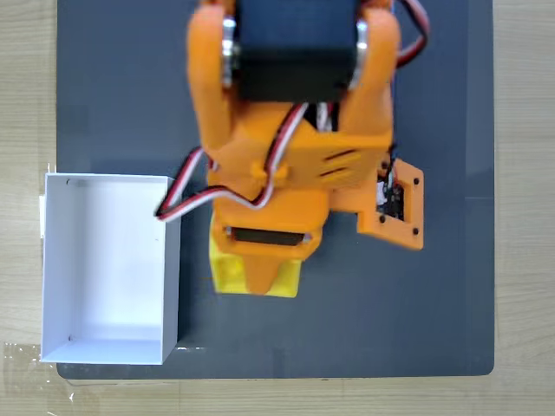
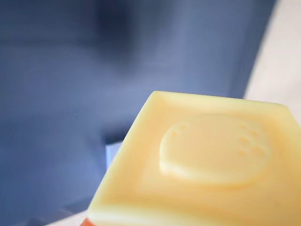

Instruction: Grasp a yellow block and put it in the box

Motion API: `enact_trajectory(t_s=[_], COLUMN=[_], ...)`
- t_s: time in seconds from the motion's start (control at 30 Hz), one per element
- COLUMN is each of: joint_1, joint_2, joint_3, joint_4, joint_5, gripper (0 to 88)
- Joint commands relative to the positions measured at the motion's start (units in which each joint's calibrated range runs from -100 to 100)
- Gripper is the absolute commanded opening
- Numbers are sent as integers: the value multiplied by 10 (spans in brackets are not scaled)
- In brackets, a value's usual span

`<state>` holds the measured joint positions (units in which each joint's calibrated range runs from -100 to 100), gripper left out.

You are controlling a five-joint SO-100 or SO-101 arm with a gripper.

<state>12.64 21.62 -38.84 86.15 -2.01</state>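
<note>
1. The dark mat (image 1: 434,104) covers most of the fixed view, laid on a pale wooden table (image 1: 26,87). The box sits mostly on it.

2. The orange arm (image 1: 286,165) comes in from 12 o'clock in the fixed view and reaches down to the middle of the mat, with red, white and black cables (image 1: 208,195) looping off its 9 o'clock side.

3. The box (image 1: 52,260) stands open-topped at about 9 o'clock from the arm's tip in the fixed view, empty, its near wall just beside the block but not touching it. This is the relation the next move turns on: the carry runs toward 9 o'clock, and the block must clear the box wall before release.

4. The gripper (image 1: 258,276) sits directly over the yellow block (image 1: 227,276); one orange finger lies across the block's middle, yellow showing on both sides at 3 and 9 o'clock.

5. In the wrist view the yellow block (image 2: 211,160) sits very close to the lens, a face with one raised rounded shape showing, toward 5 o'clock. It has no real long axis, being cube-like.

6. The jaws are partly open and grip the block, and the block is lifted off the mat.
</note>
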Motion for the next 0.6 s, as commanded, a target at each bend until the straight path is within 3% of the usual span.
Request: enact_trajectory(t_s=[0.0,0.27,0.57], joint_1=[71,184,209], joint_2=[-63,-30,87], joint_3=[-98,-106,-106], joint_4=[-51,-146,-142], joint_5=[-2,3,3], gripper=[226,226,226])
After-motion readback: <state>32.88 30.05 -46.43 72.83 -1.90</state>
